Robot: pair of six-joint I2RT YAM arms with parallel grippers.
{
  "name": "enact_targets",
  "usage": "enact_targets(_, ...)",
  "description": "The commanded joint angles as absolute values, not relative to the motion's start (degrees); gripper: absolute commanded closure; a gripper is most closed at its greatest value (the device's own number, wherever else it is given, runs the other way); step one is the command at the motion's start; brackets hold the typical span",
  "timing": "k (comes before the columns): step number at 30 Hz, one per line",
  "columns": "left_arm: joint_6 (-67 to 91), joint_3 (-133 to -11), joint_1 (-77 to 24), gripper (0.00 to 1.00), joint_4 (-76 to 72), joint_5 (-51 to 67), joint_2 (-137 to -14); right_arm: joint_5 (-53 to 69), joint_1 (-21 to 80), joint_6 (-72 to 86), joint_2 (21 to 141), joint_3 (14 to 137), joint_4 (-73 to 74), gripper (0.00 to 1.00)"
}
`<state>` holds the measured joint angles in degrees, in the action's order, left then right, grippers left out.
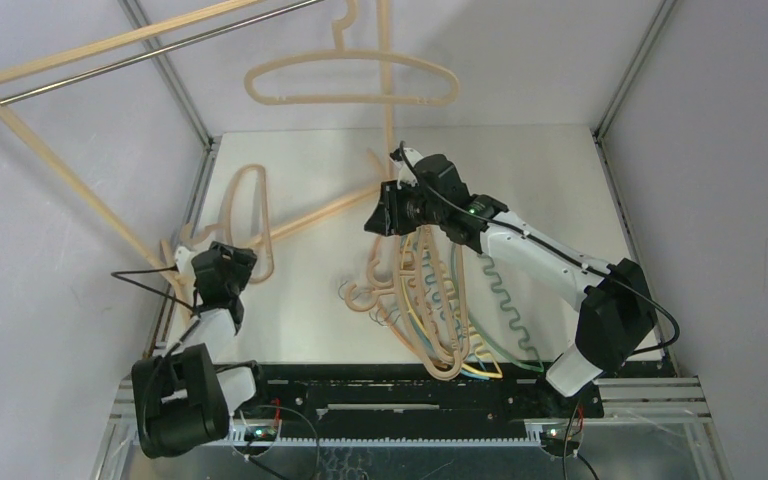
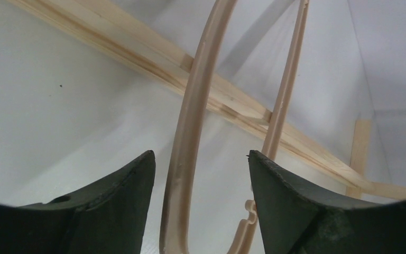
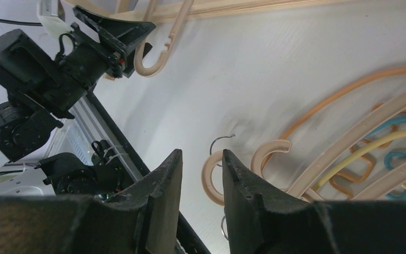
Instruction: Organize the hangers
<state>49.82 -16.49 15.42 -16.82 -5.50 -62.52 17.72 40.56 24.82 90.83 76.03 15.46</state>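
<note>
A pile of hangers (image 1: 438, 300), light-wood ones with orange, teal, yellow and green wavy ones, lies in the middle of the table. It also shows in the right wrist view (image 3: 359, 143). One light-wood hanger (image 1: 352, 82) hangs up at the back. Another light-wood hanger (image 1: 247, 215) lies at the left. My left gripper (image 1: 235, 262) is open with one of this hanger's bars (image 2: 187, 137) between its jaws, unclamped (image 2: 201, 154). My right gripper (image 1: 380, 218) hovers above the pile's far end. Its jaws (image 3: 201, 152) stand narrowly apart and empty.
The big light-wood rack frame with a metal rail (image 1: 160, 45) stands at the back left. Its base bar (image 1: 310, 222) runs diagonally across the table and its post (image 1: 388, 100) rises by my right gripper. White walls close in the table on both sides.
</note>
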Motion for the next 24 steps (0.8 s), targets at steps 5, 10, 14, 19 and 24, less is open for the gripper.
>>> enact_targets(5,51.2,-14.0,16.1,0.40,-26.2,-1.9,-68.0,18.6,40.1,25.8,87.8,74.4,11.5,0.60)
enact_targets(10,51.5,-13.7,16.1,0.63,-27.8,-0.3,-68.0,18.5,39.9,26.2,87.2,73.3,11.1,0.60)
enact_targets(14,51.2,-14.1,16.1,0.95,-28.0,1.3,-67.8,18.3,39.7,26.6,87.1,72.5,10.6,0.61)
enact_targets(19,49.8,-14.4,16.0,1.00,-27.4,5.1,-64.3,18.6,39.5,27.0,87.4,72.2,9.8,0.61)
enact_targets(24,45.9,-16.1,13.3,1.00,-19.0,3.6,-54.4,18.8,39.4,27.6,87.9,72.2,9.1,0.62)
